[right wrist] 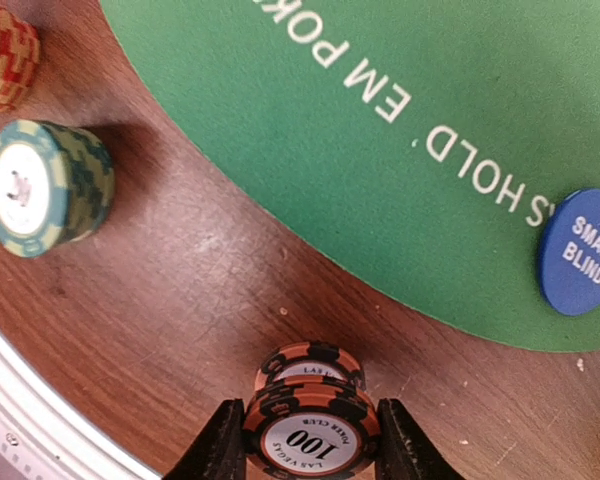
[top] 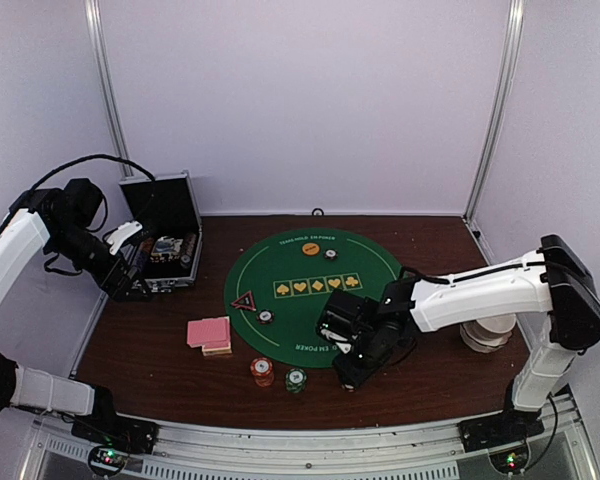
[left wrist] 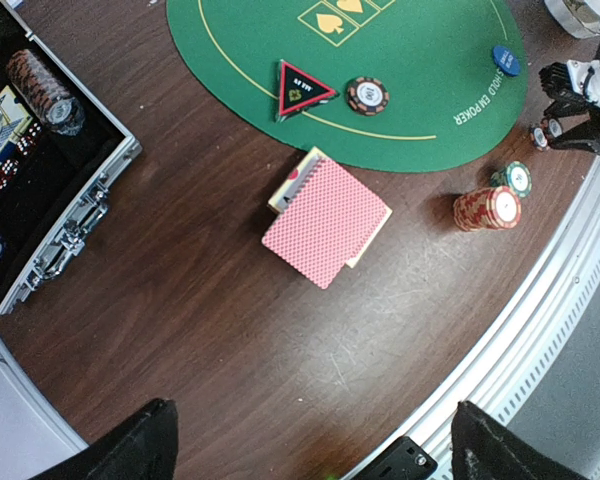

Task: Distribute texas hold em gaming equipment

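A dark brown wooden table (top: 150,370) stands inside white walls, with one round green felt mat (top: 370,265) at its middle and one open silver-edged black case (top: 165,250) at the left edge. On the mat lie one black-red triangle (top: 243,301), one orange marker disc (top: 310,248), one blue marker disc (right wrist: 580,250) and two single chips (top: 266,317). Off the mat lie one pile of pink-red-backed playing cards (top: 209,333) and two chip stacks, one red (top: 262,371) and one green (top: 296,379), close to the front rail. Bare wood lies open between the cards and the case.

The left gripper (left wrist: 310,450) hangs spread wide beside the case. The right gripper (right wrist: 308,455) pinches an orange-and-black striped chip marked 100 (right wrist: 310,430) over the strip of wood between mat and rail, with a second such chip (right wrist: 310,365) just behind.
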Motion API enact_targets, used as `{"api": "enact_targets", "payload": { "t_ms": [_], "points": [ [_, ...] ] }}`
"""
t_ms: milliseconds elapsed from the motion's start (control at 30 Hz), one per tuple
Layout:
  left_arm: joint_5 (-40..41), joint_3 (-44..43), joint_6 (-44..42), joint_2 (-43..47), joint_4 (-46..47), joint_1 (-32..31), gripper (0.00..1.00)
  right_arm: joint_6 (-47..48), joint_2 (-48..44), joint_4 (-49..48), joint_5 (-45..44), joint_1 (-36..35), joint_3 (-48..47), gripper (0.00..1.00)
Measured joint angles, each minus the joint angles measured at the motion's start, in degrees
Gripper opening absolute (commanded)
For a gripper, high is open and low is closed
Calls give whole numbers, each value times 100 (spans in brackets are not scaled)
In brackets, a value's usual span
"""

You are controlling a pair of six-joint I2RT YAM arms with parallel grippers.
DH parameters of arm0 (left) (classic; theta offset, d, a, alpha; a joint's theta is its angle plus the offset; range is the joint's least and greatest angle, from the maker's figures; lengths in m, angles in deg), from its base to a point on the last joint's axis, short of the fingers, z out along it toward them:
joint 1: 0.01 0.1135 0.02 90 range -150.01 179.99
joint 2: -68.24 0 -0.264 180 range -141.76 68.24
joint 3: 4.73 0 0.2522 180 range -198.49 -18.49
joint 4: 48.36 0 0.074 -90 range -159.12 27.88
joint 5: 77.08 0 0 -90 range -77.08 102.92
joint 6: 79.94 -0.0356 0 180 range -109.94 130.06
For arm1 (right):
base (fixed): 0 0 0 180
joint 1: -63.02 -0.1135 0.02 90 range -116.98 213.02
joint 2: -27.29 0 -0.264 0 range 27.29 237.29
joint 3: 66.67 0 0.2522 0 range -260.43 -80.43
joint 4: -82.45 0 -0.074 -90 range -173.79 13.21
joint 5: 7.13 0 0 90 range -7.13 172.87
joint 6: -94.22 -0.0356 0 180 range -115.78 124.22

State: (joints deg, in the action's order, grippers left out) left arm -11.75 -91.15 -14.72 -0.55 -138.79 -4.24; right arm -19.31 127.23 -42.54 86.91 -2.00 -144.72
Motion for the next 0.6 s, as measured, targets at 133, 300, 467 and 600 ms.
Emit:
{"api": "enact_targets", "payload": {
  "t_ms": [133, 300, 467, 600],
  "points": [
    [0, 0, 0, 0, 0, 0, 97, 31, -219, 197, -111, 0, -131, 27],
    [0, 0, 0, 0, -2, 0, 98, 120, -479, 422, -330, 192, -452, 25],
    [0, 0, 0, 0, -4, 0, 98, 195, -614, 448, -579, 859, -581, 24],
    [0, 0, 0, 0, -7, 0, 98, 236, -590, 389, -706, 1561, -579, 23]
  ]
}}
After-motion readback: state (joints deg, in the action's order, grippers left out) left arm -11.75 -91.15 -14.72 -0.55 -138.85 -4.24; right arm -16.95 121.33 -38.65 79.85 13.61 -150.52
